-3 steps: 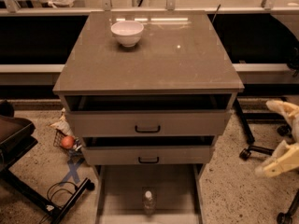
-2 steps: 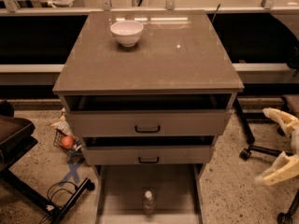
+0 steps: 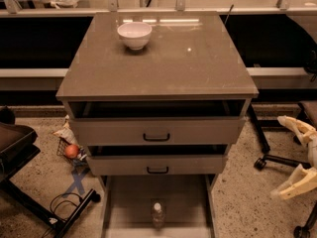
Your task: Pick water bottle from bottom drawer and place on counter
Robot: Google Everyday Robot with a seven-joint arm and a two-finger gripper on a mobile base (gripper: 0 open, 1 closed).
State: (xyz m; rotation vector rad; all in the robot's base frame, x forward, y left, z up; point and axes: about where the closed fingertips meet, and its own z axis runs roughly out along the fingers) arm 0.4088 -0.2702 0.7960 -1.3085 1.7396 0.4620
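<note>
Three risks stand out to me, taken from the biggest thing down. The glossy grey-brown slab desk overhangs its cabinet. The two upper grey-brown drawers with black handles sit a little proud beneath its front edge. A reach down past them could clip the arm on a drawer front or on that edge.

The wide, shallow bottom drawer is pulled out below the middle of the front edge. Its low sides leave me a narrow way in from the right, so I judge that a sideways entry might catch a drawer wall.

My cream two-finger claw hangs out past the desk's right edge, lower than the front-right corner, fingers spread wide and holding nothing. A black castor chair base lies between it and the cabinet, and a low swing could snag it.

The white round bowl sits near the back-left corner, so a placement drifting that way might knock it.

The small clear plastic water bottle with a white cap stands upright in the bottom drawer. It looks light, and a glancing finger would likely topple it.

As for what I can't make out: the arm behind the claw is cut off at the right. The bottom drawer's front runs out of view, and the bottle's clear body blends into the drawer floor.
</note>
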